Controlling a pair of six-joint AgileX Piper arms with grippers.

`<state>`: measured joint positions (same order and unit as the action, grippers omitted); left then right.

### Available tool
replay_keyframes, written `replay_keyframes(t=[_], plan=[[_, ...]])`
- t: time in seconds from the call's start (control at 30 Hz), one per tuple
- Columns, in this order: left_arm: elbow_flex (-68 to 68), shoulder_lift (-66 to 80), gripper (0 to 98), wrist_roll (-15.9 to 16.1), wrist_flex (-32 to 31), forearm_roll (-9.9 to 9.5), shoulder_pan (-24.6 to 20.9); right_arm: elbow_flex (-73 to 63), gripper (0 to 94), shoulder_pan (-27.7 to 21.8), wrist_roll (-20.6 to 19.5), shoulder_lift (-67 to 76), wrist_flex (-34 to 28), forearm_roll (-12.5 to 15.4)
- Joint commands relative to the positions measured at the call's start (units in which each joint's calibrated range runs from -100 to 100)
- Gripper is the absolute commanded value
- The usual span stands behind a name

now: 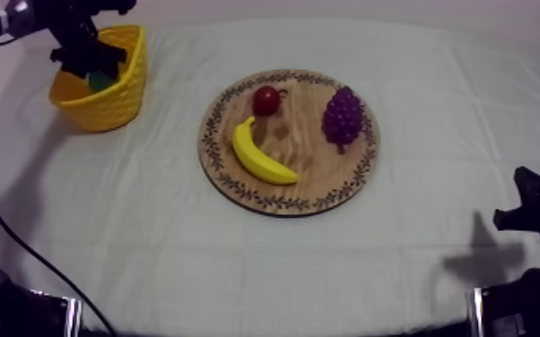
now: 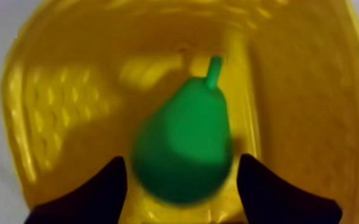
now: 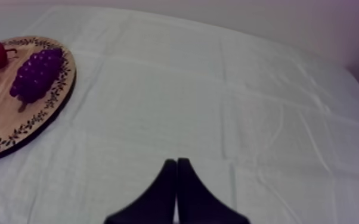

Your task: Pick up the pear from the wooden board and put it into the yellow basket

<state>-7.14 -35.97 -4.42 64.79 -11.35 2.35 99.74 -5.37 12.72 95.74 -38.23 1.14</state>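
Pear (image 2: 182,149): lies inside the yellow basket (image 2: 56,95), stem pointing away from the wrist camera and broad end towards it. It is off the wooden board. The placing appears done or all but done.

Handling, as judged: a toy fruit, so probably light, rigid and hollow, with a smooth skin that could slip. The belly is the widest and roundest part; a grip across it just below the shoulder would hold best. The stem is thin and unfit for gripping.

Left gripper (image 2: 182,158): over the basket mouth, fingers apart on either side of the pear's broad end. A sliver of yellow shows between each finger and the fruit, so they do not appear to bear on it.

Basket: stands at the table's far left corner.

Round wooden board (image 1: 238,179): at the middle of the table, carrying a banana (image 1: 260,157), a small red fruit (image 1: 266,99) and a bunch of grapes (image 1: 343,116).

Right gripper (image 3: 176,164): low at the table's near right edge, fingers together as a narrow wedge, holding nothing, well apart from the board.
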Motion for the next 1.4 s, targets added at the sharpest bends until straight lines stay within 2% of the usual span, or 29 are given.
replay_keyframes(t=[0.0,0.1,0.17,0.2,0.27,0.3,0.37,0.43,0.53,0.7,0.93,1.37], plan=[[0.3,0.2,74.0,0.4,-0.6,0.24,-0.1,0.0,0.3,0.0,0.0,0.0,0.0,0.0],[1.3,1.2,73.5,0.7,-2.1,0.66,-0.2,0.0,0.3,0.0,0.0,0.0,0.0,0.0],[2.0,2.3,67.9,0.8,-2.8,1.01,-0.2,0.0,0.3,0.0,0.0,0.0,0.0,0.0],[2.5,3.1,60.7,1.1,-3.3,1.28,-0.2,0.0,0.3,0.0,0.0,0.0,0.0,0.0],[4.3,5.4,34.0,2.0,-4.9,1.67,0.2,0.0,0.3,0.0,0.0,0.0,0.0,0.0],[5.6,6.9,23.8,2.4,-5.7,1.72,0.5,0.0,0.3,0.0,0.0,0.0,0.0,0.0],[8.5,10.8,11.7,2.9,-7.2,1.81,1.2,0.0,0.3,0.0,0.0,0.0,0.0,0.0],[11.7,15.6,5.7,3.2,-8.6,1.96,1.8,0.0,0.3,0.0,0.0,0.0,0.0,0.0],[16.9,23.3,2.0,2.8,-10.2,1.69,3.2,0.0,0.3,0.0,0.0,0.0,0.0,0.0],[26.7,37.3,0.3,0.8,-13.5,0.18,6.1,0.0,0.3,0.0,0.0,0.0,0.0,0.0],[41.4,55.6,0.0,-1.4,-18.0,-0.21,8.2,0.0,0.3,0.0,0.0,0.0,0.0,0.0],[78.5,92.3,0.0,-5.1,-28.8,0.51,7.1,0.0,0.3,0.0,0.0,0.0,0.0,0.0]])
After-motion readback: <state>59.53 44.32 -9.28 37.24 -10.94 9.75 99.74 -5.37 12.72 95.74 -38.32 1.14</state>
